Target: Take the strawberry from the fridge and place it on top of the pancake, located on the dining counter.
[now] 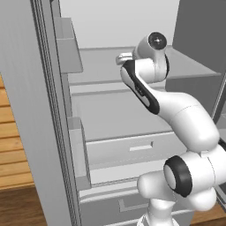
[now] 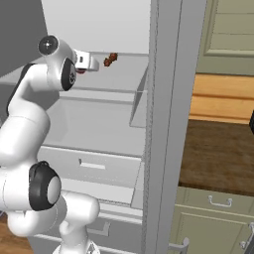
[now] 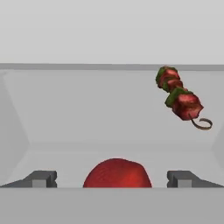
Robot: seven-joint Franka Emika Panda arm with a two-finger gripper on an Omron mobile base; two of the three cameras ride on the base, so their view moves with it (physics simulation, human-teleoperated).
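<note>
A: How is the arm set?

B: It rises from the base, folds at the dark-ringed elbow, then leans up and forward through the open doors of the fridge. The wrist turns level, so the hand reaches straight in over a white upper shelf. In the left base view the hand sits well in over the shelf, mostly hidden behind the wrist joint.

A: And the tool?

B: The tool is released, its jaws spread wide. In the hand view one dark fingertip stands at the lower left and the other at the lower right, well apart, with nothing pinched between them.

A: Where is the strawberry?

B: The strawberry lies on that shelf, between the two fingertips in the hand view, around the middle of the shelf's depth. There is a gap on either side of it, so neither fingertip touches it. In the right base view a bit of red shows just under the hand, at the same shelf.

A: Anything else on the shelf?

B: A kebab skewer with red and green chunks, farther in toward the shelf's back edge and off to the right in the hand view, well apart from the berry. In the right base view it lies just beyond the hand.

A: Outside the fridge?

B: A dark-brown wooden countertop over green-grey cabinets, past the right-hand door.
</note>
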